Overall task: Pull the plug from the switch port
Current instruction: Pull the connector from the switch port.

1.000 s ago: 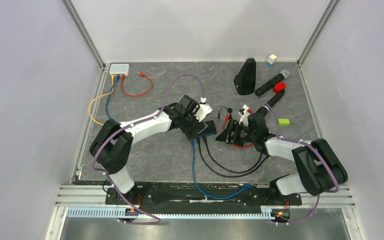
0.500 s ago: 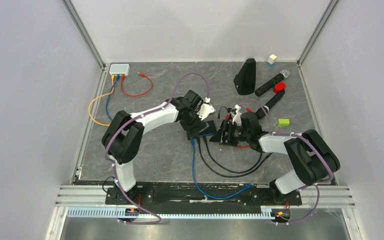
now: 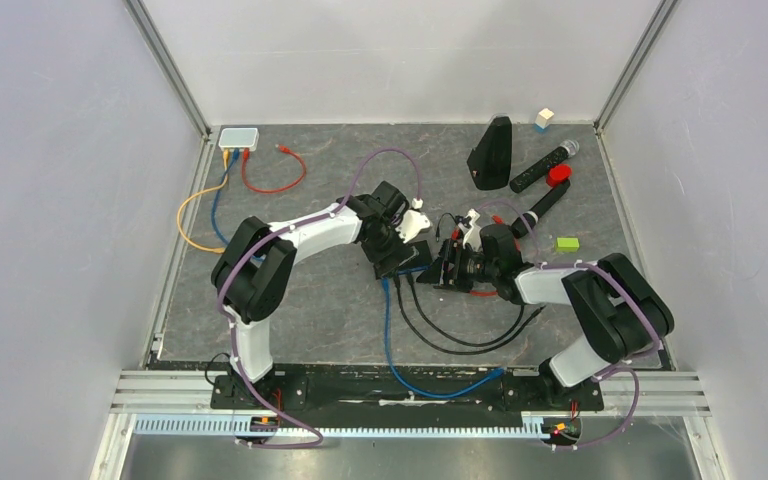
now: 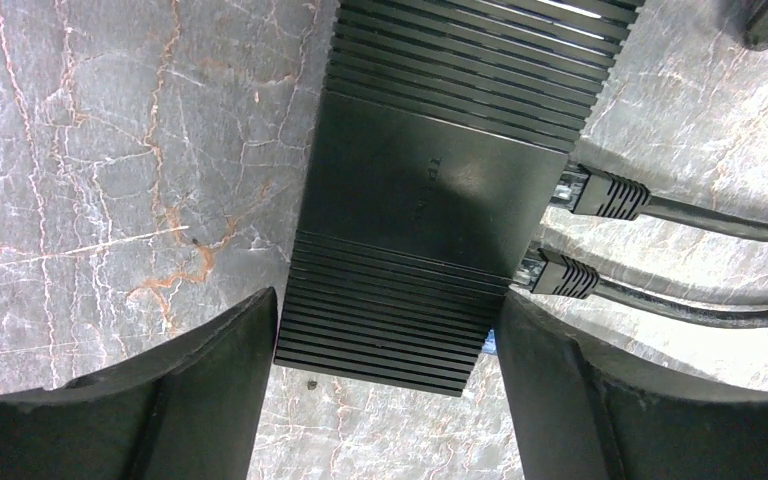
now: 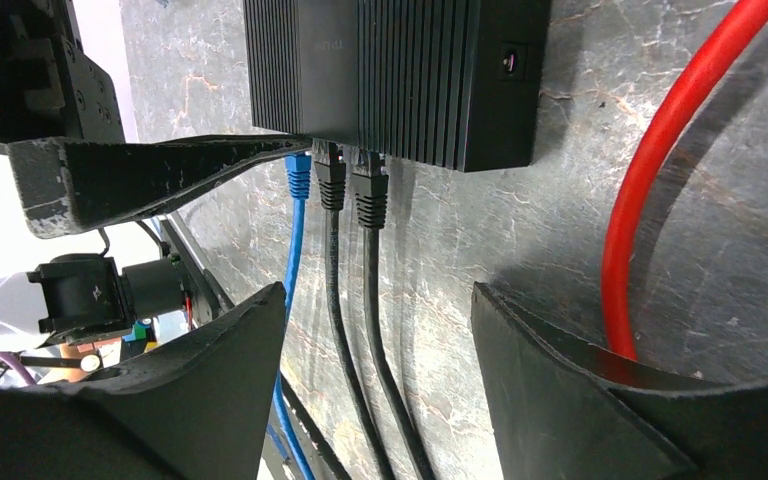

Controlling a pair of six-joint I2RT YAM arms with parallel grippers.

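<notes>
Your left gripper [image 4: 388, 322] is open, its fingers standing either side of the near end of the switch [image 4: 420, 190]. A sliver of blue shows between the box and one finger, so I judge it is not clamped yet. It sits that way to pin the switch down, so the box does not drag across the table [image 4: 110, 150] when a cable is tugged.

Your right gripper [image 5: 378, 300] is also open and holds nothing. It faces the port side, with the two black plugs [image 5: 352, 185] and their cables running out through the gap between its fingers. That lines it up to close on one of them and pull straight back along the cable.

The blue plug [image 5: 298, 172] sits beside them, close against the left finger, where it is harder to reach. All three plugs are seated in their ports. The red cable [image 5: 650, 170] curves past the right finger, near enough to snag.
</notes>
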